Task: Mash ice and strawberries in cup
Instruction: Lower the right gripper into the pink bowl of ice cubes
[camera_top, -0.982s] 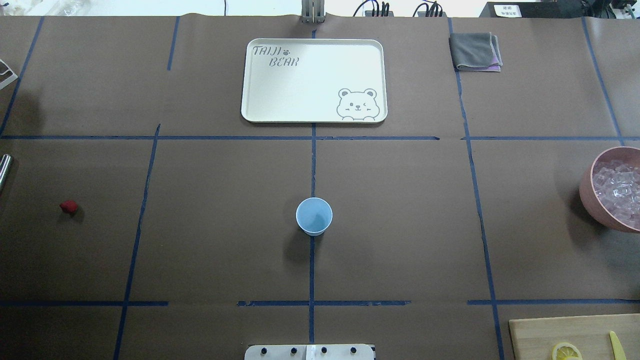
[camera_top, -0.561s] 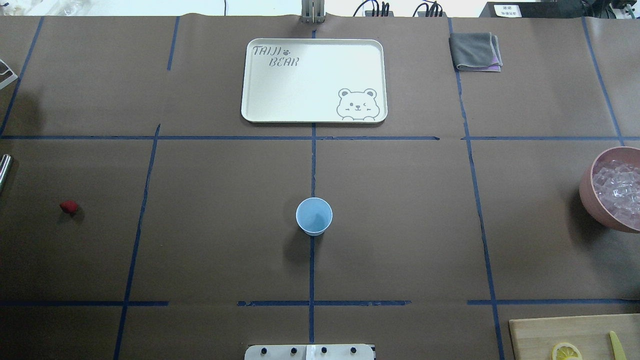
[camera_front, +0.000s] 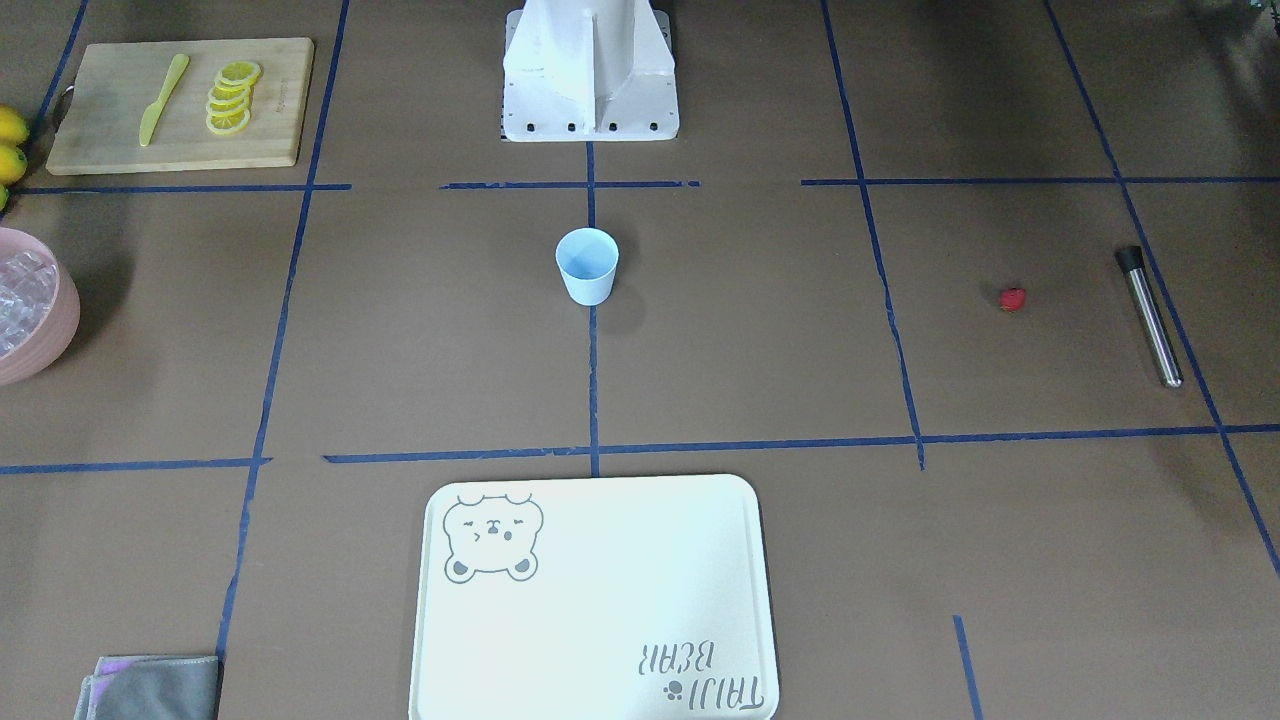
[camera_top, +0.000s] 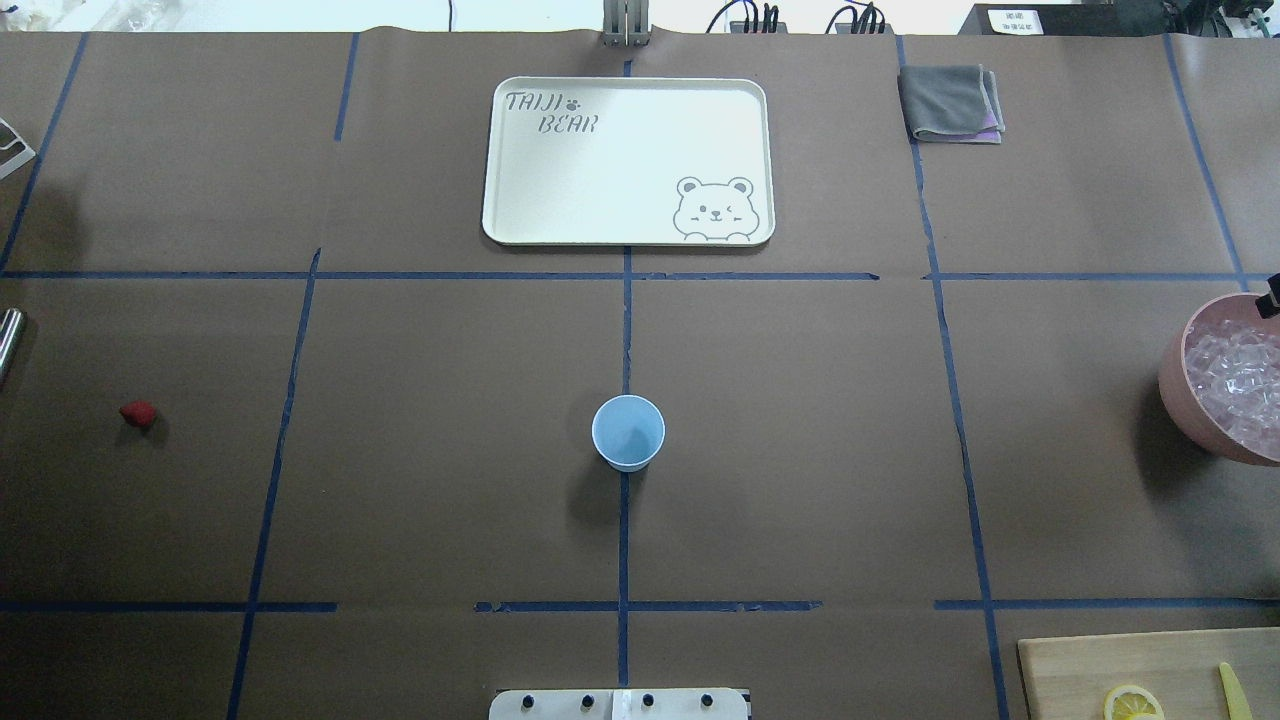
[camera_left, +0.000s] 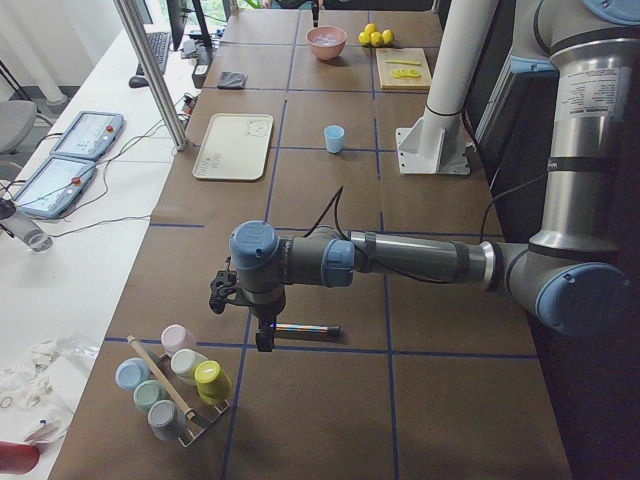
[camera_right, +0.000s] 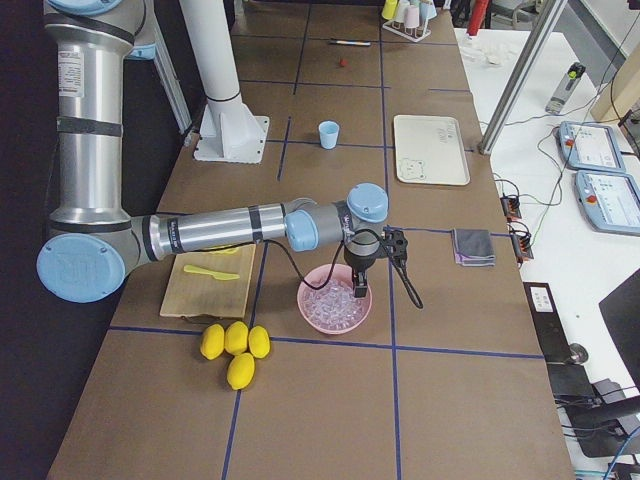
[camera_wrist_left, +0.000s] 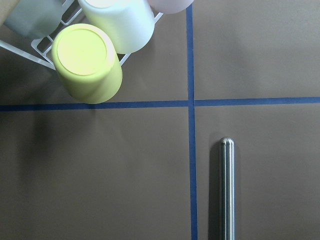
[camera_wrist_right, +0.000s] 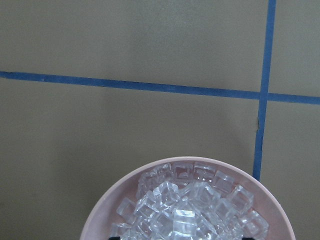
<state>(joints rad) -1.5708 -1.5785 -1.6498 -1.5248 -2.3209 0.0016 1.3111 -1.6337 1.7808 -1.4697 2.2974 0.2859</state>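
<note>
Stretched an arm level, right gripper (camera_right: 357, 290) pointing down over the ice (camera_wrist_right: 185, 210) in the bowl (camera_right: 335, 328), fingers (camera_wrist_right: 117, 234) spread. Hung the left gripper (camera_left: 263, 340) above the rod (camera_left: 310, 328), empty, open or shut impossible to tell. Had cup (camera_top: 628, 432) at centre, strawberry (camera_top: 138, 413) near the rod.

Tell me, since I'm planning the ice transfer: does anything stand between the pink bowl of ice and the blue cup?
Nothing visible does: only taped brown paper lies between the ice in the pink bowl and the cup.
</note>
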